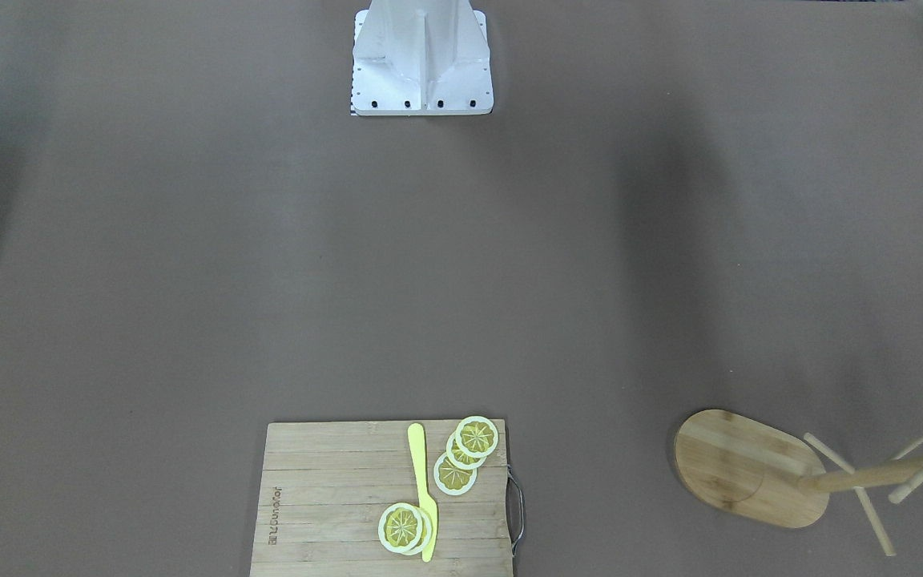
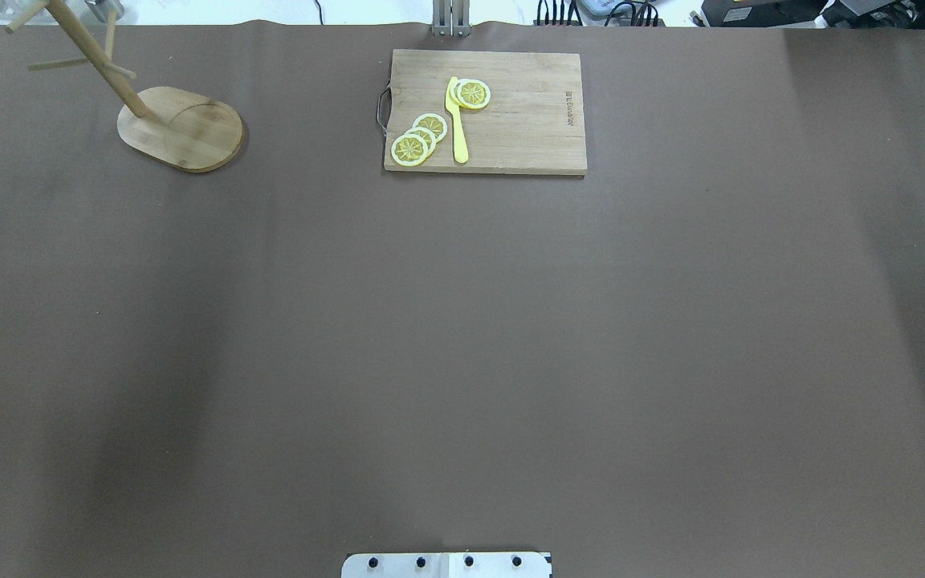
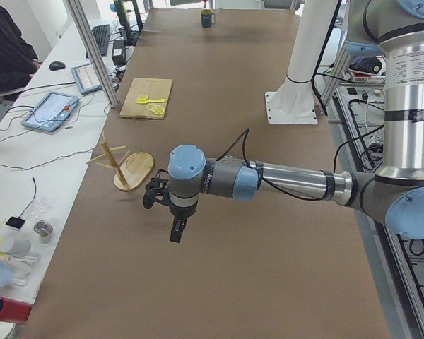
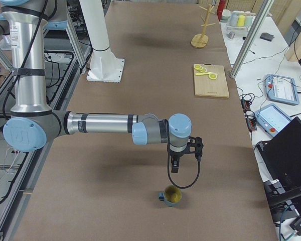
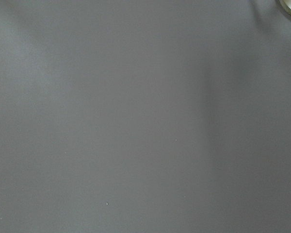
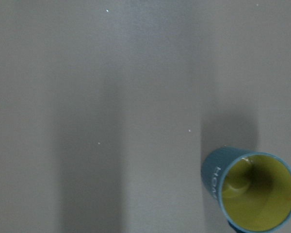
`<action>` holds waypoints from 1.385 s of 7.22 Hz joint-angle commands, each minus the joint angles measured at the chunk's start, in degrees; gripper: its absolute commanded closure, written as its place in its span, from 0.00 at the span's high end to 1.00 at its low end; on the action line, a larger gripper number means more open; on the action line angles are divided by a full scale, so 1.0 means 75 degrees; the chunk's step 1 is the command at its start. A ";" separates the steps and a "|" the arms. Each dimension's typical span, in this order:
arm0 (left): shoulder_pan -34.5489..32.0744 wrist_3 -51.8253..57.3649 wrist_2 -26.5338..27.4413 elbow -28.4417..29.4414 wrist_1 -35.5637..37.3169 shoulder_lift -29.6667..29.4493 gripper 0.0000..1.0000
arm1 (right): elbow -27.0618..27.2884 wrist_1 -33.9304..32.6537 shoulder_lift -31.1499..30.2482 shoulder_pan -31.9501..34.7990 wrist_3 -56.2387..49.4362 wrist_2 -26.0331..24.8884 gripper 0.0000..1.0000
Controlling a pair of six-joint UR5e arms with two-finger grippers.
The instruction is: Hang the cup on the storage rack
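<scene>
The dark teal-blue matte cup point(image 4: 171, 196), yellowish inside, stands upright on the brown bench point(image 4: 140, 75) near the right pincer point(image 4: 173, 167), likely poised to fetch it; the light wooden pegged storage rack point(image 4: 203, 30) is well apart, near the left pincer point(image 3: 175, 227); both pincers are wide open

Cup point(image 4: 171, 196): dark teal-blue mug with a yellow-green inside, pale lettering on the side wall and a loop handle. It stands upright, mouth up, on the worktop point(image 4: 150, 60) at my right-hand end.

Storage rack point(image 2: 181, 132): light wooden mug tree. Oval bamboo base, round pole set near one end of it, thin pegs angled upward. It stands upright at my far left corner.

I note the two well apart, toward opposite ends.
</scene>
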 commanded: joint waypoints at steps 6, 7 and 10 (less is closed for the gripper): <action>-0.0005 -0.0012 -0.0009 -0.0137 0.0000 0.0032 0.99 | -0.2565 0.1635 0.0360 0.0603 -0.1360 -0.0325 1.00; -0.0005 -0.0012 -0.0009 -0.0148 0.0000 0.0032 0.99 | -0.3046 0.1701 0.0640 0.0603 -0.1359 -0.0313 1.00; 0.0006 -0.0012 -0.0009 -0.0148 0.0000 0.0008 0.99 | -0.3448 0.1701 0.0830 0.0615 -0.1347 -0.0231 1.00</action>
